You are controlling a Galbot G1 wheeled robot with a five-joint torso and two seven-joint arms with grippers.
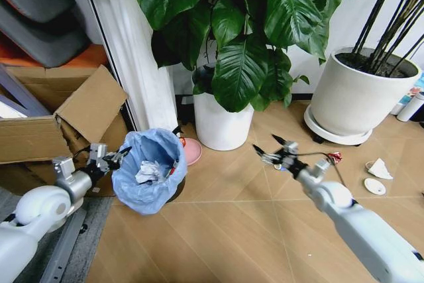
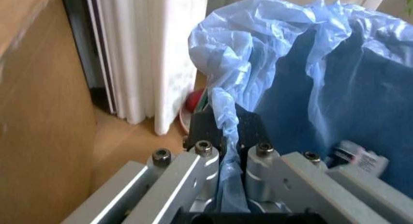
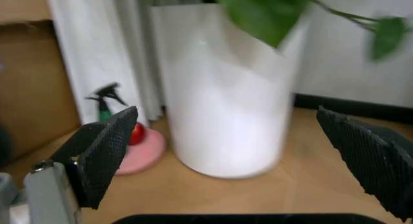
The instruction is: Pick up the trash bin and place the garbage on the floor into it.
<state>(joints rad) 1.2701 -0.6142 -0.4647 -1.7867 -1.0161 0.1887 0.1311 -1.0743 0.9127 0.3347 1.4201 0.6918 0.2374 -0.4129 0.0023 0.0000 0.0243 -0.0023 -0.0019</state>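
One small, light trash bin (image 1: 149, 171) hung at 9 o'clock off the floor (image 1: 232, 217), its soft bag pinched tight by the left gripper (image 1: 118, 158), while the right gripper (image 1: 270, 144) gaped empty.

Trash bin (image 1: 148, 175) liner: thin crinkly lt-blue plastic, semi-glossy. Floor (image 1: 232, 210): smooth wood-look planks. Plant pot (image 1: 222, 124): smooth white, matt. Cardboard box (image 1: 46, 130): matt brown. Left end effector (image 2: 225, 137): brushed metal w/ black pads.
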